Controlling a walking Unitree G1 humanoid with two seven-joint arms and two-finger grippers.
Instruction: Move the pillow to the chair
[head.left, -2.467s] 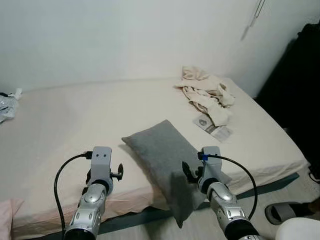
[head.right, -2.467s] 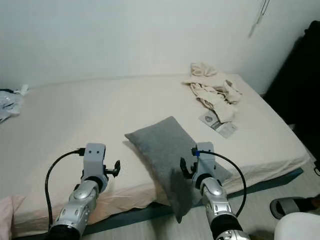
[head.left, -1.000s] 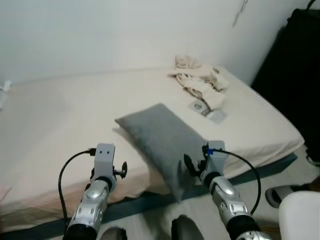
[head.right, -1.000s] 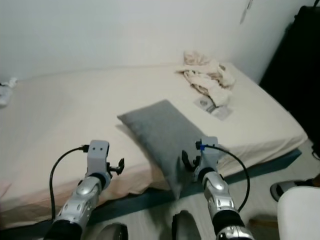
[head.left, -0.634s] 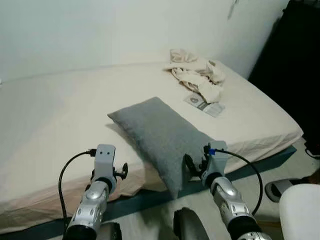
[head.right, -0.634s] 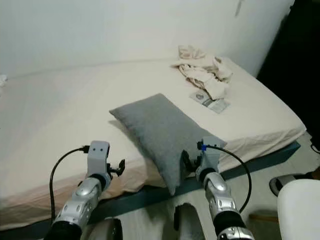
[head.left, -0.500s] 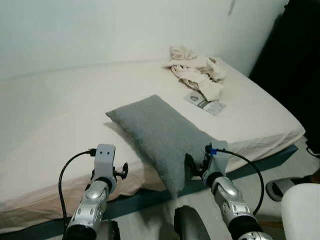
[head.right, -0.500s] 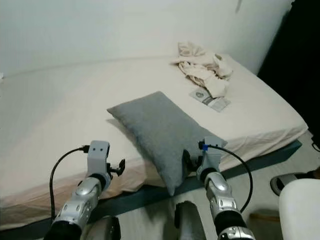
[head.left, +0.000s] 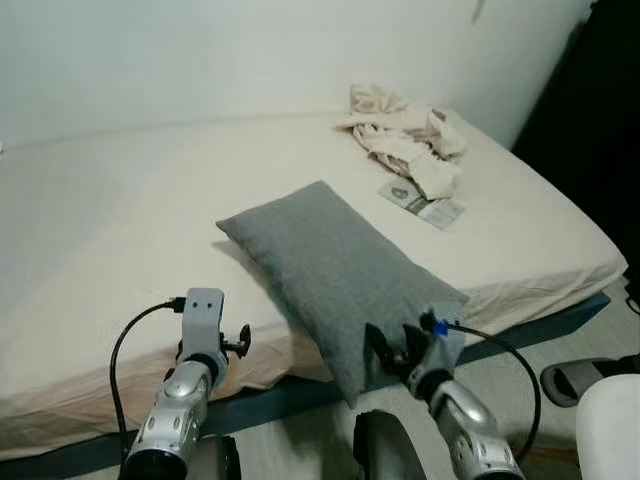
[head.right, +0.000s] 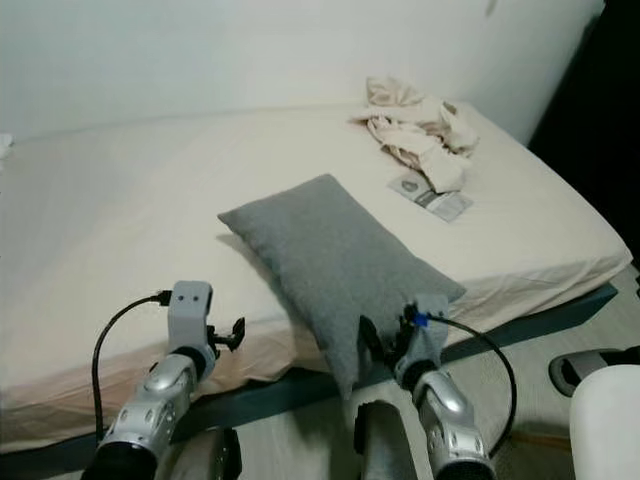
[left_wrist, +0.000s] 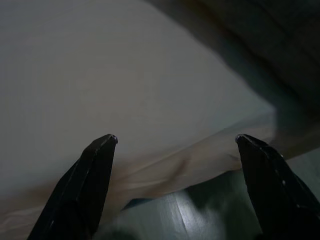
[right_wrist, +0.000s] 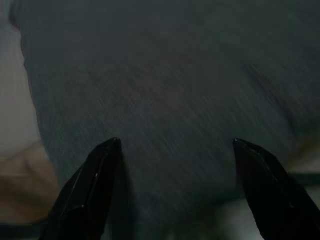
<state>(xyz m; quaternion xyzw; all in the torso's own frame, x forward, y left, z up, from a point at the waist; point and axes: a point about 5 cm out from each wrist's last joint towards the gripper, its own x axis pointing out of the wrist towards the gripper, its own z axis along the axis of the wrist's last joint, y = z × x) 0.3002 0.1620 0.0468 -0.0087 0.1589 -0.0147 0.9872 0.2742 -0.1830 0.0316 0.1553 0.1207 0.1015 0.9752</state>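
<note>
your right gripper (right_wrist: 175, 145) is spread wide, grey pillow (head.left: 335, 270) dead ahead. push in over its overhanging corner, then pinch deep.

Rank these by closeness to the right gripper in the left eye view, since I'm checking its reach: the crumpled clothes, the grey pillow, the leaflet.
1. grey pillow, right at the right gripper, on the bed edge.
2. leaflet, farther back, rightward.
3. crumpled clothes, farthest, near the wall.
</note>
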